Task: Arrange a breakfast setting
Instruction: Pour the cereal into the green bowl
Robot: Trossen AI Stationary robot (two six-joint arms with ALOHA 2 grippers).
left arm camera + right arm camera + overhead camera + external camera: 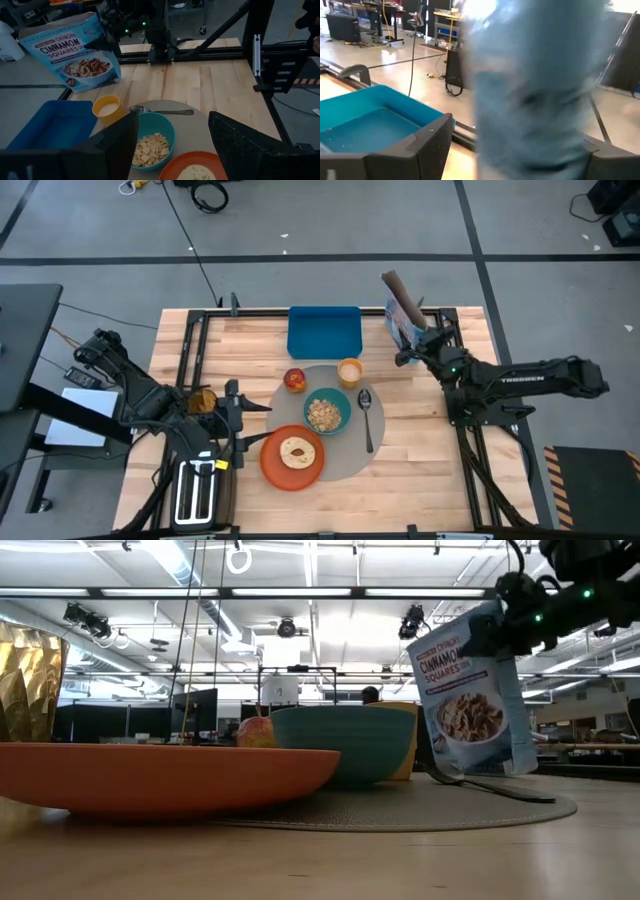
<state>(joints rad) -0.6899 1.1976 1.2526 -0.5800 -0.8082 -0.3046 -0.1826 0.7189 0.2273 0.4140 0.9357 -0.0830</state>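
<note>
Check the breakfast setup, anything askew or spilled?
Only the blue cereal bag: it stands off the grey mat at the table's far right corner, tilted, top open, between the right tool's fingers. No cereal spilled; it is all in the teal bowl.

Wood-plank table (420,430), glossy cereal bag (75,55), metal spoon (367,415).

blue tray (324,331), toaster (196,491)
</note>
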